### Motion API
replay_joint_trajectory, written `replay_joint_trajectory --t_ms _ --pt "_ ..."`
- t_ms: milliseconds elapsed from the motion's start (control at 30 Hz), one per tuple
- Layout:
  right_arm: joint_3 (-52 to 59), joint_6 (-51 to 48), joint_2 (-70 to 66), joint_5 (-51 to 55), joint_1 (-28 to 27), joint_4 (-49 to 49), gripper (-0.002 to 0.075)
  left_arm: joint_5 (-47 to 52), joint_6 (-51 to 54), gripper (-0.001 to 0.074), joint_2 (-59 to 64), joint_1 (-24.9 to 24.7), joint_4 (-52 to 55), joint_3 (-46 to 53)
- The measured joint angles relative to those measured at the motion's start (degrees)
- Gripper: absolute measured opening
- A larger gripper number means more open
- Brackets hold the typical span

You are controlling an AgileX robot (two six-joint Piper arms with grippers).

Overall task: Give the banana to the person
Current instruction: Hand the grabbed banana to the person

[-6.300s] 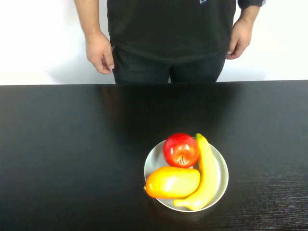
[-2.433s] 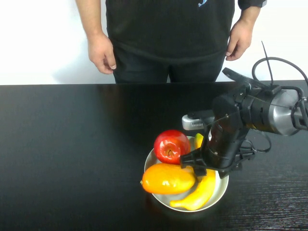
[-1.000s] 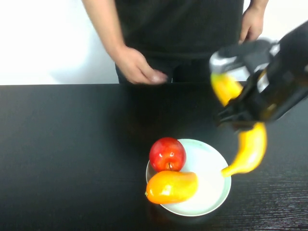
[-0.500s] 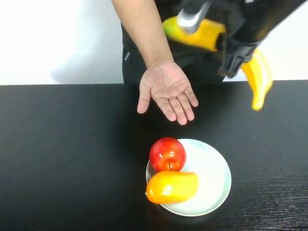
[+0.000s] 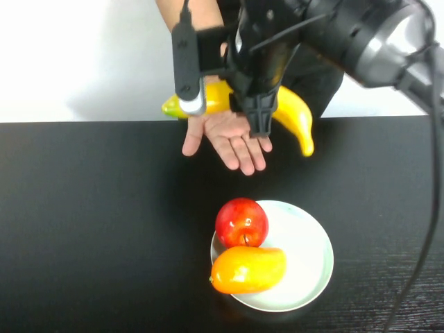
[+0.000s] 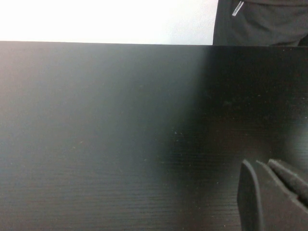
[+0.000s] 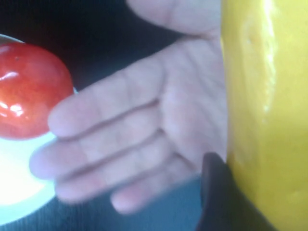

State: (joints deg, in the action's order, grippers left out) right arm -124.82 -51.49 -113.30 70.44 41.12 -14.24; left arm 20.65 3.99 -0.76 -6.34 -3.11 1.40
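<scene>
My right gripper (image 5: 254,111) is shut on the long yellow banana (image 5: 295,118) and holds it crosswise in the air, just over the person's open, palm-up hand (image 5: 229,142) at the far side of the table. In the right wrist view the banana (image 7: 264,96) sits against one dark finger (image 7: 216,192), with the open palm (image 7: 144,139) right beneath it. The person's forearm (image 5: 198,14) shows behind the arm. My left gripper (image 6: 269,197) is shut and empty, low over the bare black table, out of the high view.
A white plate (image 5: 309,253) near the table's front holds a red apple (image 5: 241,222) and a plump orange-yellow fruit (image 5: 248,269). The apple (image 7: 29,96) also shows in the right wrist view. The black table (image 5: 90,229) stretches left and right.
My right gripper has carried the banana up from the plate to just over the open palm. The hand has since been held out.
</scene>
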Motion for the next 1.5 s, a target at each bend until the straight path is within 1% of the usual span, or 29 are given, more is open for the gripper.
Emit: replay_joint_trajectory --t_ms 67,133,267,333,400,433,500,600,633,667,867,1067,1167,1233,1300,1400,1467,1500 --pt "0.00 -0.13 -0.49 -2.38 0.00 2.32 -0.0007 0.00 0.00 -0.0004 0.00 0.00 0.00 0.00" --pt "0.00 -0.13 -0.84 -5.20 0.00 2.51 -0.0006 0.00 0.00 -0.0004 0.00 0.00 0.00 0.00" --pt "0.00 -0.13 -1.29 -9.81 0.00 -0.71 0.0001 0.00 0.00 -0.0004 0.00 0.00 0.00 0.00" --pt "0.00 1.32 -1.65 -10.54 0.00 -2.10 0.0024 0.00 0.00 -0.0004 0.00 0.00 0.00 0.00" --pt "0.00 3.93 -1.79 -10.42 0.00 -2.78 0.0071 0.00 0.00 -0.0004 0.00 0.00 0.00 0.00" --pt "0.00 5.23 -1.89 -10.33 0.00 -2.78 0.0109 0.00 0.00 -0.0004 0.00 0.00 0.00 0.00" --pt "0.00 5.69 -2.13 -10.33 0.00 -2.78 0.0199 0.00 0.00 -0.0004 0.00 0.00 0.00 0.00" --pt "0.00 6.53 -2.63 -10.45 -0.11 -2.87 0.0370 0.00 0.00 -0.0004 0.00 0.00 0.00 0.00" --pt "0.00 6.53 -2.73 -10.45 -0.11 -3.45 0.0407 0.00 0.00 -0.0004 0.00 0.00 0.00 0.00" --pt "0.00 7.03 -2.88 -10.28 -0.11 -4.00 0.0428 0.00 0.00 -0.0004 0.00 0.00 0.00 0.00" --pt "0.00 9.75 -2.30 -9.54 0.00 -4.26 0.0431 0.00 0.00 -0.0004 0.00 0.00 0.00 0.00" --pt "-0.40 16.80 2.00 -2.71 1.14 -4.48 0.0431 0.00 0.00 -0.0004 0.00 0.00 0.00 0.00" --pt "-0.40 20.56 4.69 1.60 1.24 -4.35 0.0423 0.00 0.00 -0.0004 0.00 0.00 0.00 0.00" --pt "-0.40 24.45 6.27 4.19 1.12 -4.61 0.0384 0.00 0.00 -0.0004 0.00 0.00 0.00 0.00" --pt "-0.19 29.94 8.35 4.19 0.97 -4.78 0.0292 0.00 0.00 -0.0004 0.00 0.00 0.00 0.00" --pt "-0.19 35.52 11.66 4.19 0.88 -4.78 0.0095 0.00 0.00 -0.0004 0.00 0.00 0.00 0.00" --pt "1.14 40.38 14.87 4.19 0.88 -4.78 0.0006 0.00 0.00 -0.0004 0.00 0.00 0.00 0.00" --pt "2.77 43.37 16.90 4.19 0.88 -4.78 -0.0008 0.00 0.00 -0.0004 0.00 0.00 0.00 0.00"
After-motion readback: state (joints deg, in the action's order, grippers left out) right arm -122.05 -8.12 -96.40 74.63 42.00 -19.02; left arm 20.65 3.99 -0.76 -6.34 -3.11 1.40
